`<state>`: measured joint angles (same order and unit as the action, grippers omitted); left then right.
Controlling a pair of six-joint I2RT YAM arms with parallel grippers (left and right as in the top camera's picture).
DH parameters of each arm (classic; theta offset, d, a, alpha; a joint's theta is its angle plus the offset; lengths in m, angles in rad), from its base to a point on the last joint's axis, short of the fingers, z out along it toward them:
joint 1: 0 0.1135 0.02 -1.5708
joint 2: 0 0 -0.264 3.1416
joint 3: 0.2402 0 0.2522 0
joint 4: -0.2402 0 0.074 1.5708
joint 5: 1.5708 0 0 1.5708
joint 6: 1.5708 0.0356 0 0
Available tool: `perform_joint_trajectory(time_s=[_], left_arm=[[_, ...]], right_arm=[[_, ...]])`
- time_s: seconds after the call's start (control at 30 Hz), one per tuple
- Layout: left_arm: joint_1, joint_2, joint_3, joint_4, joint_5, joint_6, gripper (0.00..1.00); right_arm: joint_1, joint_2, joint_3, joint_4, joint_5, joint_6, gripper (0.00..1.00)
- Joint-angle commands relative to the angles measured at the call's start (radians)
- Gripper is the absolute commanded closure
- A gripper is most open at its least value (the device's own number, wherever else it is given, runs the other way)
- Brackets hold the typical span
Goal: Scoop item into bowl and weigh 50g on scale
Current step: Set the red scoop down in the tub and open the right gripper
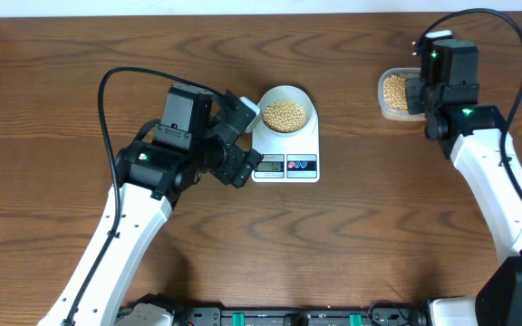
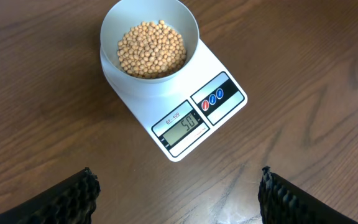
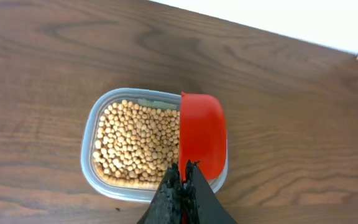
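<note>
Evidently near complete: beans in bowl on scale, just ahead of left gripper, jaws spread, empty. Display apparently reads 50. Right gripper pinched on red scoop, tub directly beneath. Remaining at most: scoop put-down.

Your overhead camera looks straight down on the brown wooden table. Left wrist camera looks down, close, on the flat white rectangular scale, right on the clear plastic tub; overhead shows both.
</note>
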<state>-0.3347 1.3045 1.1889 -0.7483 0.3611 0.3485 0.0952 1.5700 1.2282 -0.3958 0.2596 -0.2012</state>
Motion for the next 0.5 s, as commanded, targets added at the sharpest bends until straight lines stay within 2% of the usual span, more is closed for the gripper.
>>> perform_joint_trajectory(time_s=[0.0, 0.27, 0.37, 0.47], left_arm=[[0.003, -0.005, -0.004, 0.001, 0.005, 0.014, 0.15], [0.003, -0.005, -0.004, 0.001, 0.005, 0.014, 0.16], [0.003, -0.005, -0.004, 0.001, 0.005, 0.014, 0.15], [0.003, -0.005, -0.004, 0.001, 0.005, 0.014, 0.16]], right_arm=[[0.016, 0.004, 0.002, 0.003, 0.031, -0.109, 0.99], [0.017, 0.004, 0.002, 0.003, 0.03, -0.108, 0.99], [0.017, 0.004, 0.002, 0.004, 0.03, -0.029, 0.99], [0.017, 0.004, 0.001, 0.002, 0.022, 0.148, 0.99]])
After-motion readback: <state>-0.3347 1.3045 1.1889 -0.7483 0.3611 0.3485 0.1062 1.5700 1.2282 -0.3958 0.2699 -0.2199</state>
